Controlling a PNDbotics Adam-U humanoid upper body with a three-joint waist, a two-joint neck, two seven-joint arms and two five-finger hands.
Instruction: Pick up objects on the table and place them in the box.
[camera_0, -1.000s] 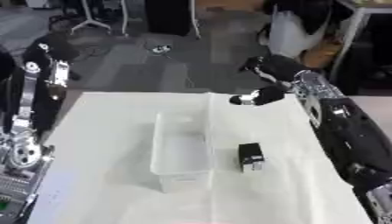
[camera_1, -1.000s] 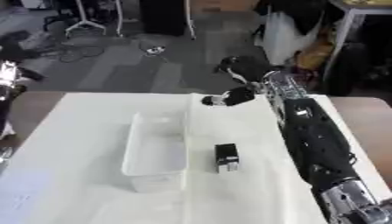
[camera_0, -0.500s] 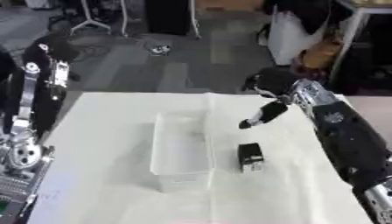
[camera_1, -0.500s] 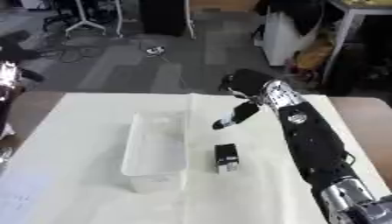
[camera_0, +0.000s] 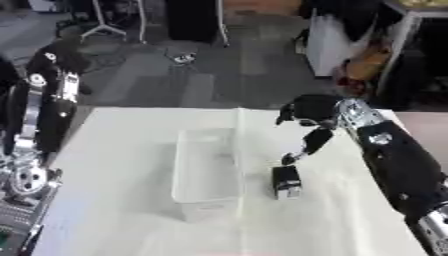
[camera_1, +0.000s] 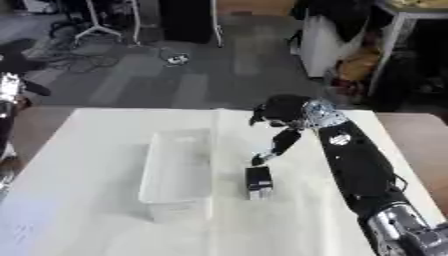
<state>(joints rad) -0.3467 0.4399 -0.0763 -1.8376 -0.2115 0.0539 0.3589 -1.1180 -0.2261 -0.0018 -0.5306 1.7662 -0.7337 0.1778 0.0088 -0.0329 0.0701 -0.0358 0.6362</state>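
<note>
A small black block with a pale label (camera_0: 285, 182) stands on the white table, just right of the clear plastic box (camera_0: 206, 172). My right hand (camera_0: 311, 142) hangs over the block with its fingers pointing down. It is open, its fingertips (camera_1: 259, 160) are just above the block's far top edge, and it holds nothing. The box looks empty. My left arm rises along the left edge. Its hand (camera_0: 54, 56) is up beyond the table's far left corner, too dark to read.
The white table (camera_0: 131, 230) runs from the far edge to the near edge of the view. Beyond it is grey floor with cables, stands and a white cabinet (camera_0: 328, 35). A brown surface (camera_1: 411, 130) adjoins the table on the right.
My right hand has swung down from near the table's far edge to just above the black block, fingers now pointing down. The block, box and left arm have not moved.
</note>
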